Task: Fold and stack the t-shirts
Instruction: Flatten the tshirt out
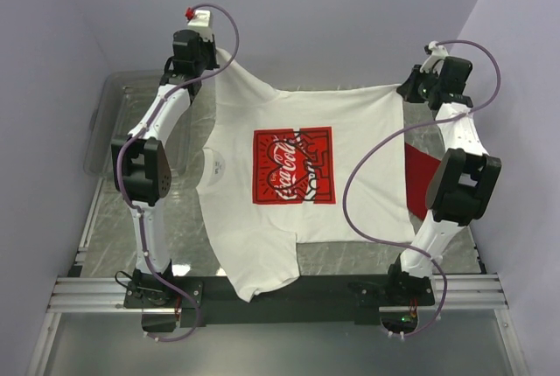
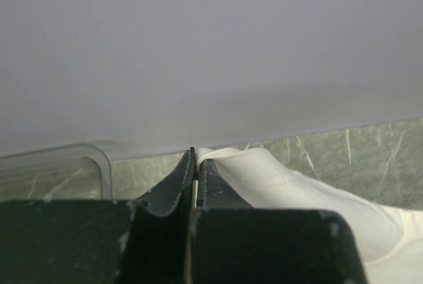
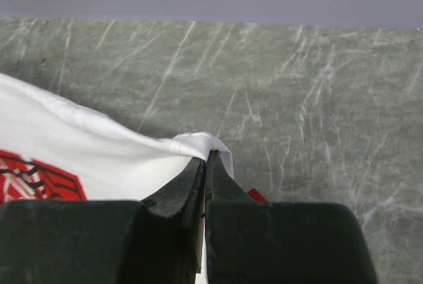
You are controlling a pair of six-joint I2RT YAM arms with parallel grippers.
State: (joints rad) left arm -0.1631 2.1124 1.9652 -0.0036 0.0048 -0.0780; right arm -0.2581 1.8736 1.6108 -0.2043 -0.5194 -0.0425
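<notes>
The white t-shirt (image 1: 306, 210) with the red square Coca-Cola print (image 1: 293, 166) hangs stretched between both arms, lifted at its far edge and draping toward the near table edge. My left gripper (image 1: 213, 63) is shut on the shirt's far left corner; the left wrist view shows white cloth (image 2: 277, 178) pinched at the fingertips of the left gripper (image 2: 196, 154). My right gripper (image 1: 404, 89) is shut on the far right corner, a white hem (image 3: 198, 142) folded over the tips of the right gripper (image 3: 207, 158). The red t-shirt (image 1: 418, 175) lies on the table, mostly hidden under the white one.
A clear plastic bin (image 1: 109, 131) stands at the left of the table, beneath the left arm; its rim (image 2: 92, 155) shows in the left wrist view. The green marbled tabletop (image 3: 317, 86) spreads beyond the shirt. Purple walls close in behind and on both sides.
</notes>
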